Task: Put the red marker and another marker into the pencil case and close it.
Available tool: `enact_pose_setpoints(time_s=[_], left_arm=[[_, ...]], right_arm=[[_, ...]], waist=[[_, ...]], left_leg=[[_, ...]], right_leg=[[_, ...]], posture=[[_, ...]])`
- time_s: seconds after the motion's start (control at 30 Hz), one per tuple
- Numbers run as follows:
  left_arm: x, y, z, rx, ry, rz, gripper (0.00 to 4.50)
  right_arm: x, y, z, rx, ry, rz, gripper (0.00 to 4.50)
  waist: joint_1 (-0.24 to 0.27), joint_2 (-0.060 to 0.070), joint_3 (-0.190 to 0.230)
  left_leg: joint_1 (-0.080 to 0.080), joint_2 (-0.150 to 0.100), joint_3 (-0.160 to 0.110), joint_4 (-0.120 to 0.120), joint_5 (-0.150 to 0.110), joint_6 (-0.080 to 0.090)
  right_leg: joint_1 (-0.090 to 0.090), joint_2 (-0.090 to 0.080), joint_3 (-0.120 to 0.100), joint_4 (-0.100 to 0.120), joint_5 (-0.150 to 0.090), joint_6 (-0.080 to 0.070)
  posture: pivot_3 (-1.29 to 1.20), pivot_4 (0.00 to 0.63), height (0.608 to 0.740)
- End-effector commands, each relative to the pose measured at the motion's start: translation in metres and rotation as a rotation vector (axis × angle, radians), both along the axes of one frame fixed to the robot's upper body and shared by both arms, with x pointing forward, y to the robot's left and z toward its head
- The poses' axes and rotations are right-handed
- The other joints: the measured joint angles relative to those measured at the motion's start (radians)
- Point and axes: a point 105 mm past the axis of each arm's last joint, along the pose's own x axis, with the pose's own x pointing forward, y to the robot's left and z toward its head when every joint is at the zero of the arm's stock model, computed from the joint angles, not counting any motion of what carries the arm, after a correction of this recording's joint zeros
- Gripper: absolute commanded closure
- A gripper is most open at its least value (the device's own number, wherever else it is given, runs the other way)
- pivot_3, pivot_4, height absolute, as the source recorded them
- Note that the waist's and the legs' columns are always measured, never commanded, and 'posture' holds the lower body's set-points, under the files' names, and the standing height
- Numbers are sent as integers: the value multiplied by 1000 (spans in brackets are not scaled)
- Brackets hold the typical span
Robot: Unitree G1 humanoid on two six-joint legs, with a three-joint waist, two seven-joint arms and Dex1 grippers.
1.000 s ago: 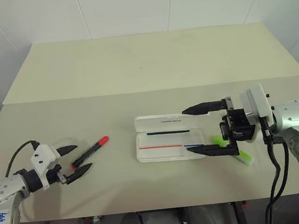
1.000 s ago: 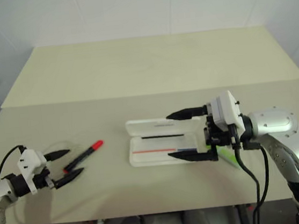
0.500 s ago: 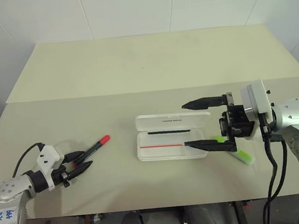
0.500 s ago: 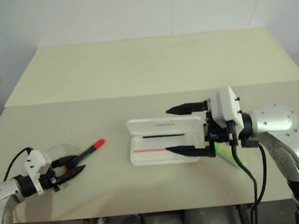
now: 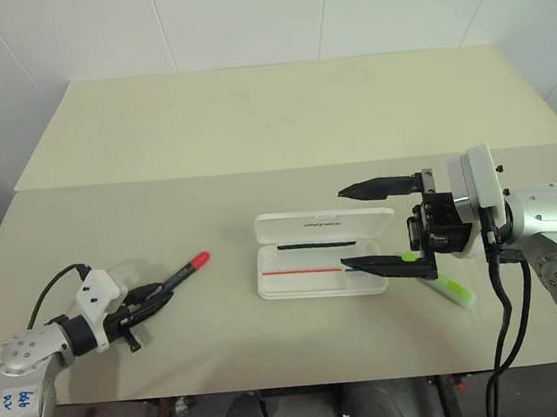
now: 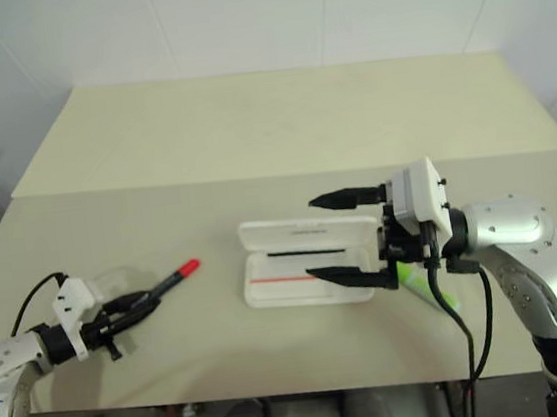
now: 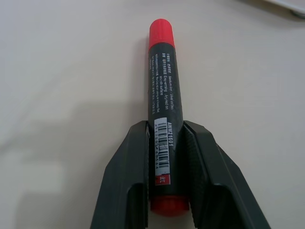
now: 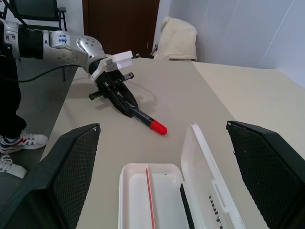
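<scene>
Two markers still outside the pencil case (image 5: 324, 252): left gripper (image 7: 164, 171) jaws pinch the red marker (image 7: 162, 90) lying on the counter (image 5: 248, 121), right gripper (image 5: 373, 226) wide open, empty, over the open case beside green highlighter (image 5: 451, 289); next, lift and carry.

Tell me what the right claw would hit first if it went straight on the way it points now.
Probably nothing soon: the right claw points left, above the open pencil case. Farther along lies the left claw, shut on the red marker; height is unclear.
</scene>
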Motion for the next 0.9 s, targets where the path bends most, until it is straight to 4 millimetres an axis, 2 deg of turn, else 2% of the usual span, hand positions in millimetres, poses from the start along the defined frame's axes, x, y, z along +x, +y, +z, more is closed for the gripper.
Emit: enact_pose_setpoints(time_s=[0.03, 0.17, 0.4, 0.47, 0.73, 0.9], left_arm=[[-13, -19, 23, -25, -87, -152, 3832], [-26, -29, 36, -52, -81, -287, 3832], [-21, -55, 42, -28, -99, -472, 3832], [-16, -62, 42, -20, -104, -502, 3832], [17, -111, 49, -59, -80, -622, 3832], [25, -125, 47, -25, -75, -666, 3832]], right_arm=[[-6, -3, 5, -4, -51, -9, 0], [-6, -6, 3, -3, -50, -24, 0], [-8, -4, 4, 5, -58, -32, 0], [-8, -4, 4, 7, -60, -36, 0], [-11, -3, 8, 26, -70, -68, 0], [-13, -2, 9, 34, -71, -92, 0]], waist=[[2, 0, 0], [11, 0, 0], [13, 0, 0], [13, 0, 0], [12, 0, 0], [10, 0, 0]], left_leg=[[-1, 0, 0, -1, 0, 0], [-1, 1, 2, -1, -1, -1], [-1, 2, 3, 0, -1, -1], [-1, 2, 4, 0, -1, -1], [-1, 2, 5, 0, -1, -1], [0, 3, 5, 0, -1, -1]], right_leg=[[0, 0, 0, -1, 0, 0], [-2, 1, 0, -2, 0, 0], [-2, 2, 1, -2, 1, -1], [-2, 2, 1, -2, 1, -1], [-2, 3, 3, -1, 2, 1], [-2, 5, 5, 0, 1, 1]], posture=[[0, 150, 740], [0, 150, 740], [0, 150, 740], [0, 150, 740], [0, 150, 740], [0, 150, 740]])
